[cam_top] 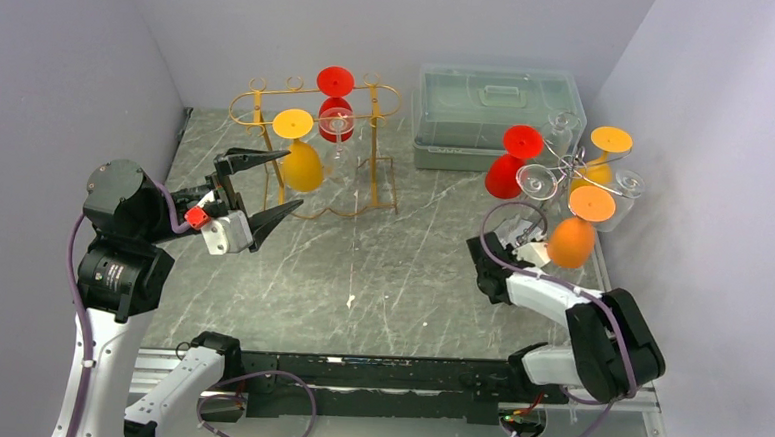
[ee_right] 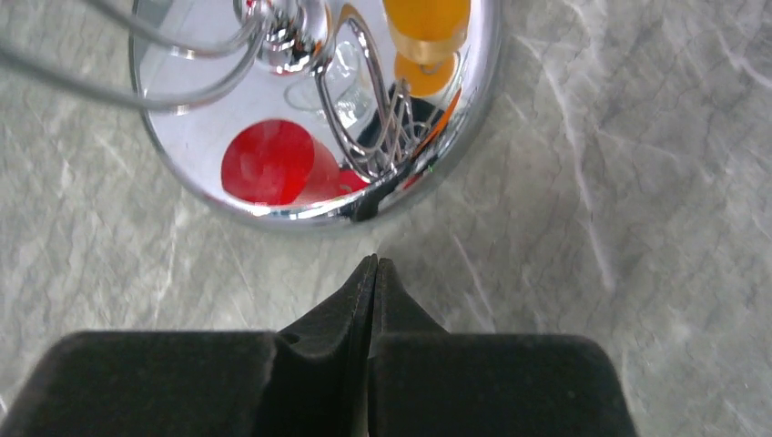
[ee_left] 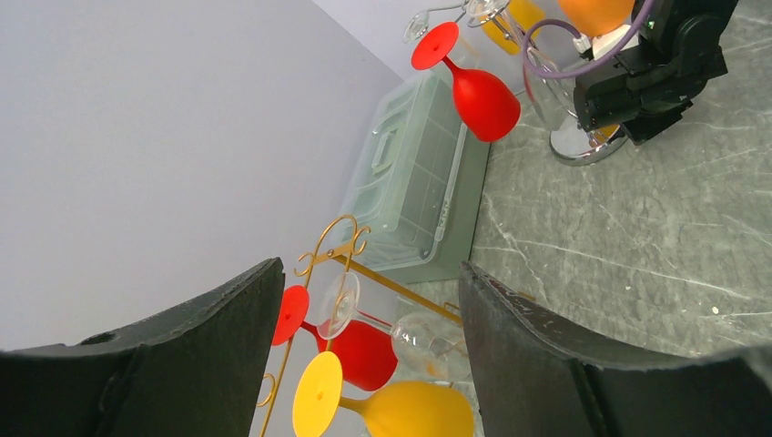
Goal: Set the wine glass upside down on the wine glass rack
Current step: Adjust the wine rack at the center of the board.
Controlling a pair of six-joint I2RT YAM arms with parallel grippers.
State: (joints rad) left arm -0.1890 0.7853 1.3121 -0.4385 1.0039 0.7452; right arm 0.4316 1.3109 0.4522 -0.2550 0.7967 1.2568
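The left end effector (cam_top: 293, 181) hangs wide open and empty just in front of the gold rack (cam_top: 376, 138), close to a yellow glass (cam_top: 303, 164) hanging upside down there. Well to the right of that rack, the right end effector (ee_right: 375, 264) is pinched shut on nothing, low over the bench (cam_top: 381, 268). Its tips point at the chrome stand (ee_right: 273, 214), and the orange wine glass (cam_top: 571, 241) hangs upside down just beside it.
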